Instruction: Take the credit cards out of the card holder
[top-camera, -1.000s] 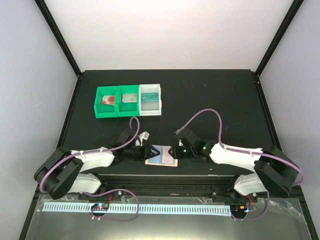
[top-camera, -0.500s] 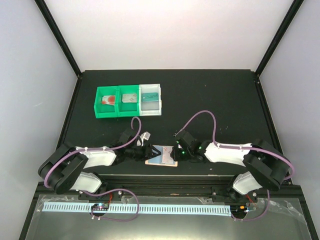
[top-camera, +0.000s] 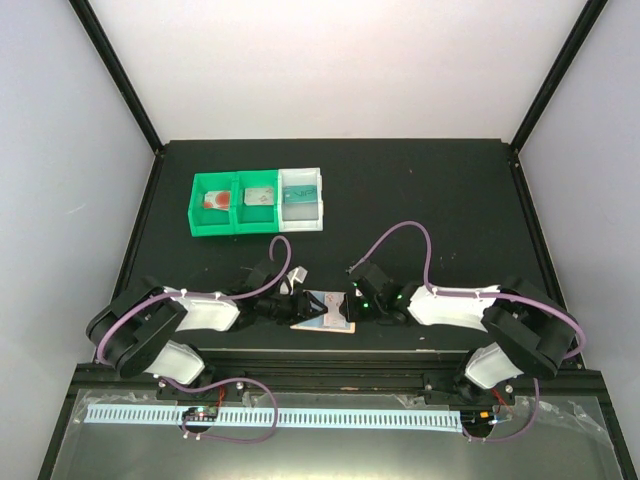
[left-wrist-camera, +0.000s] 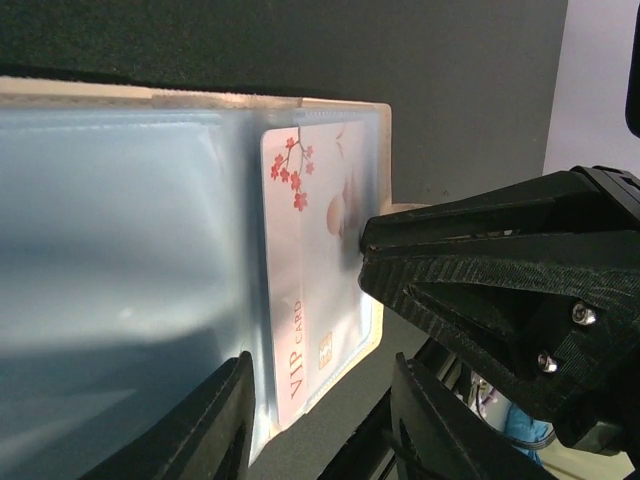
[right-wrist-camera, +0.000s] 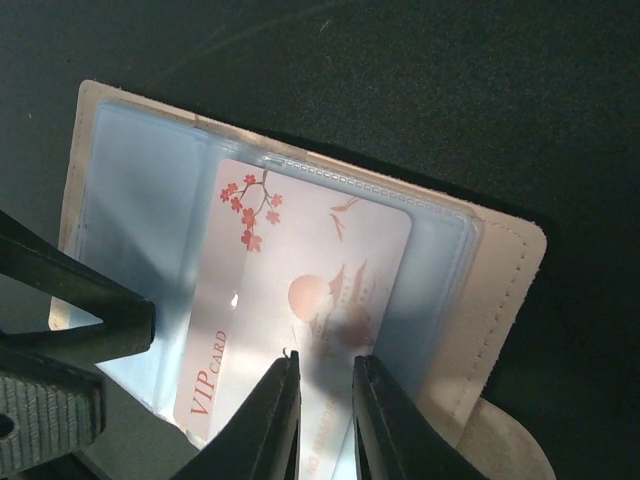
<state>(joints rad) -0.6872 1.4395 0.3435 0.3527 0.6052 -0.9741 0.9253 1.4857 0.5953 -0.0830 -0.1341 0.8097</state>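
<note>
Black plastic at the tips first: right gripper (right-wrist-camera: 322, 400) almost closed, only a thin slit between its fingers, planted on the near end of a white credit card (right-wrist-camera: 300, 300) printed with red blossoms and "VIP". Cannot tell whether pinching that end or merely pressing on it to drag. Far end of the card tucked under a clear bluish pocket of the card holder (right-wrist-camera: 500, 290), itself lying open and flat.

Left gripper (left-wrist-camera: 320, 430) spread open at the holder's opposite side, one finger (right-wrist-camera: 70, 300) down on the pocket plastic, probably to pin the holder against the pull.

Well away from the holder, toward the back left of the table (top-camera: 420, 190), green and white bins (top-camera: 258, 203), each holding something small and flat. Likely next: a steady draw away from the pinned side.
</note>
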